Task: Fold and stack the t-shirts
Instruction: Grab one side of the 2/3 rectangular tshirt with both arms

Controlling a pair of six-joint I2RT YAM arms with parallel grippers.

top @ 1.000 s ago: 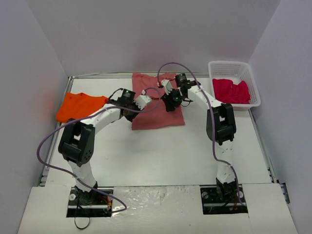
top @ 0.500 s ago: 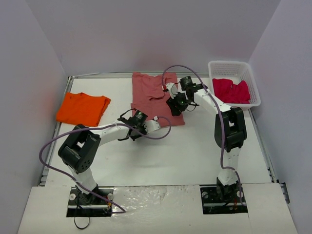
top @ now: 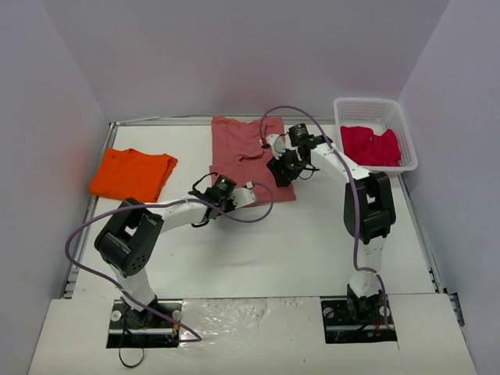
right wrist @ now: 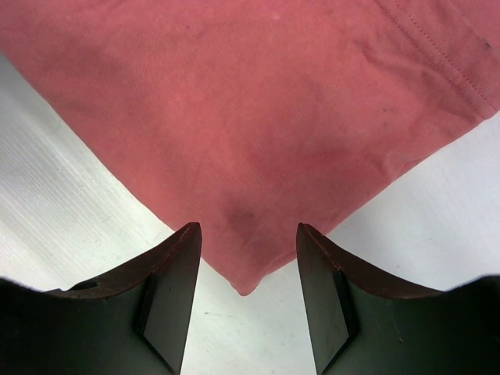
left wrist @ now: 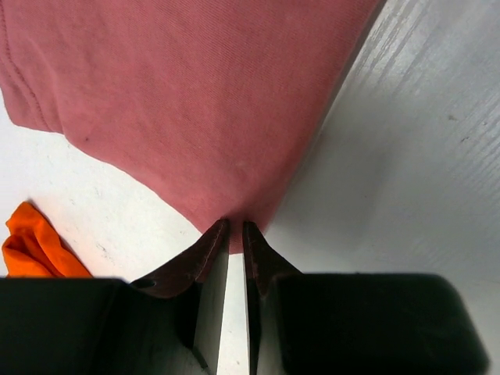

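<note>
White counter (top: 297,242) carries the brick-red t-shirt (top: 242,148), spread flat ahead of both tools. Within the last second both arms have swung in to its near hem. Left tool (left wrist: 235,225) is now clenched just over the near left corner, not yet gripping it. Right tool (right wrist: 248,230) stands released, its jaws straddling the near right corner, not yet closed. Once both grip, the hem looks ready to lift for a fold. Orange t-shirt (top: 133,173) lies well left of the left tool.

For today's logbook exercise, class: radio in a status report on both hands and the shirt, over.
Left hand pinched shut just over brick-red t-shirt corner, not holding it yet. Right hand open, straddling another corner. Orange t-shirt lies apart, out of the way.
</note>
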